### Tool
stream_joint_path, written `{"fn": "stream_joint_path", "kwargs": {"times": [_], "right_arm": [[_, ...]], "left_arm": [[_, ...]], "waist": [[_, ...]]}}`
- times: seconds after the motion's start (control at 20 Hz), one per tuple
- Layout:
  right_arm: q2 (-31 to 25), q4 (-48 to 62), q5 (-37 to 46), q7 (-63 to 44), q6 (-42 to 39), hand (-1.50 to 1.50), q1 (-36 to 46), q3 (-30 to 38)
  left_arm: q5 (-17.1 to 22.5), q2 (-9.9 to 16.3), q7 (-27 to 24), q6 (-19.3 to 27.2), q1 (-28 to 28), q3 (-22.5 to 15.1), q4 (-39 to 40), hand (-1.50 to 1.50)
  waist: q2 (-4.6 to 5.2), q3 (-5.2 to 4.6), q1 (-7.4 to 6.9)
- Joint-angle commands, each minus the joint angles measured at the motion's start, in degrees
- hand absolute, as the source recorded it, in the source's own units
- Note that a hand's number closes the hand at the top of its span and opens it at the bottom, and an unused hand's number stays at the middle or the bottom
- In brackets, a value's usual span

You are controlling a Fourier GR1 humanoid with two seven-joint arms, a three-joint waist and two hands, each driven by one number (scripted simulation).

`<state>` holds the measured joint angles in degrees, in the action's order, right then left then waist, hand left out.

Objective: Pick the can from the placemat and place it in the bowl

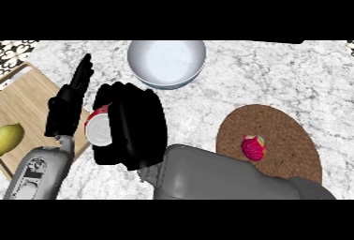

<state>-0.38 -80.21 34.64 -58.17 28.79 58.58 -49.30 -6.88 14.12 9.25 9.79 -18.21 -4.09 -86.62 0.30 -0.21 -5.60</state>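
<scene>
My right hand [131, 126] with fingers curled around the red and white metal can [99, 126], held at 7 o'clock from the round white bowl [166, 62], off the round brown woven placemat [276, 129], my left hand [69, 101] flat, fingers straight

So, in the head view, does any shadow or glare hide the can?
Head view: no glare on the can; the right hand, curled round it, hides most of it. Light is even, and the bowl shows only soft shading inside. The left hand rests open.
</scene>
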Motion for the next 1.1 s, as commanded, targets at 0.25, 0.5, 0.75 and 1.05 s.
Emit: {"fn": "stream_joint_path", "kwargs": {"times": [0.25,0.5,0.75,1.05], "right_arm": [[0.36,19.16,-6.0,5.14,16.83,1.5,8.79,6.19],[0.37,33.86,-6.17,13.37,16.9,1.5,12.67,8.62],[0.37,47.07,-3.44,18.05,15.4,1.5,14.89,9.42],[0.37,58.78,-5.17,25.48,18.16,1.5,17.43,13.1]], "left_arm": [[-0.05,-0.4,1.3,0.19,-0.9,0.46,-1.14,0.0],[1.48,1.18,0.97,-1.5,2.7,1.88,-3.69,0.0],[0.49,1.4,0.27,-1.48,2.97,1.7,-3.5,0.0],[-0.14,0.39,-0.51,-1.2,2.21,1.18,-2.43,0.0]], "waist": [[0.76,0.12,0.76],[0.72,0.12,1.11],[0.78,0.14,1.97],[1.37,0.17,1.06]]}}
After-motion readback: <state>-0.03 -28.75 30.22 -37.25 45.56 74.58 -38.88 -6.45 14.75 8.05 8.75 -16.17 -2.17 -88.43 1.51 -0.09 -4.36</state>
